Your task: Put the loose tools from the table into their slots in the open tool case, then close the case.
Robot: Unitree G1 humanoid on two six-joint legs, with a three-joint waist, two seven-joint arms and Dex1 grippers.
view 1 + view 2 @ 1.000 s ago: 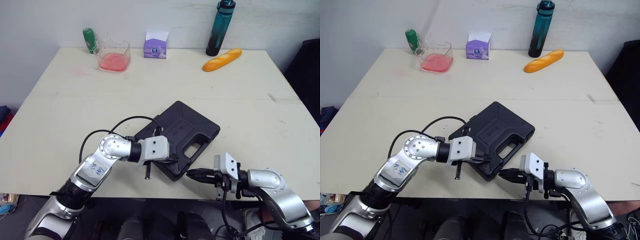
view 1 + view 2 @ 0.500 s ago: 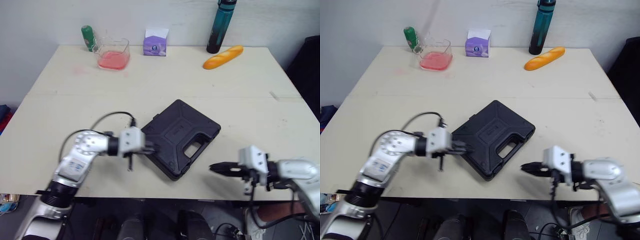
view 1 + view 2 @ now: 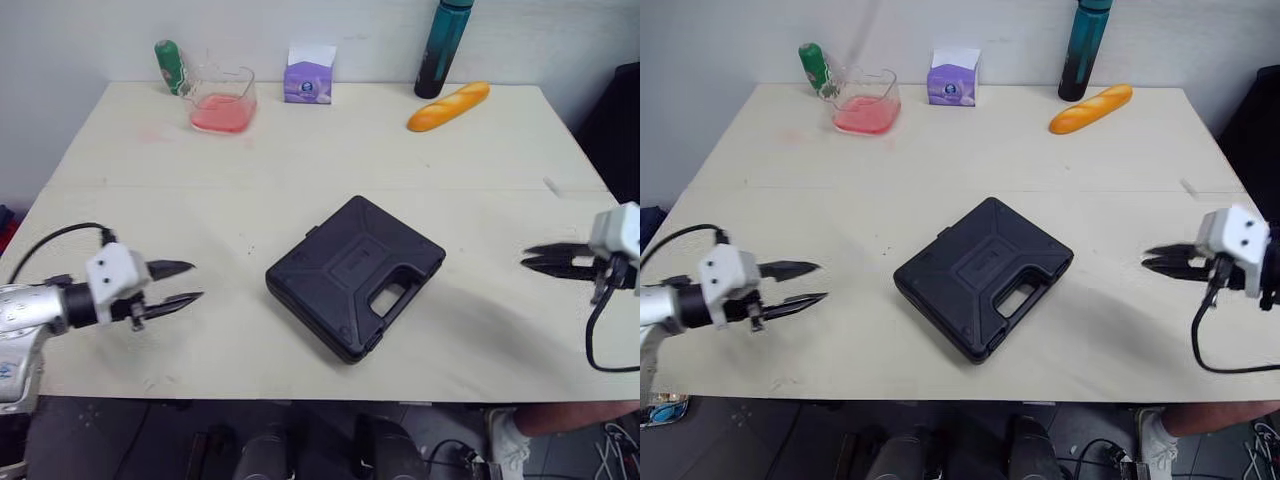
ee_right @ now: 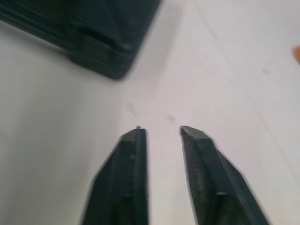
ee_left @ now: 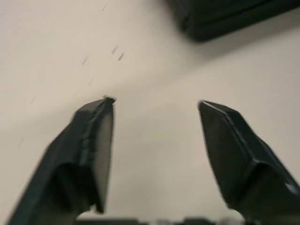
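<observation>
A black tool case (image 3: pixel 355 275) lies shut and flat in the middle of the table, turned at an angle, handle toward the near right. My left gripper (image 3: pixel 196 281) hovers over the bare tabletop well to the case's left. Its fingers (image 5: pixel 96 136) stand wide apart with nothing between them, and a corner of the case (image 5: pixel 220 14) lies beyond them. My right gripper (image 3: pixel 524 257) is off to the case's right near the table's right edge. Its fingers (image 4: pixel 129 178) are parted by a narrower gap and hold nothing. No loose tool is in sight.
Along the table's far edge stand a green bottle (image 3: pixel 168 66), a clear container with pink contents (image 3: pixel 221 103), a purple tissue box (image 3: pixel 309 75), a teal bottle (image 3: pixel 441 48) and a bread loaf (image 3: pixel 447 106). Bare table (image 3: pixel 300 170) surrounds the case.
Both arms have drawn away from the case, the left one out to the left and the right one out to the right. Both grippers went from shut to open.
</observation>
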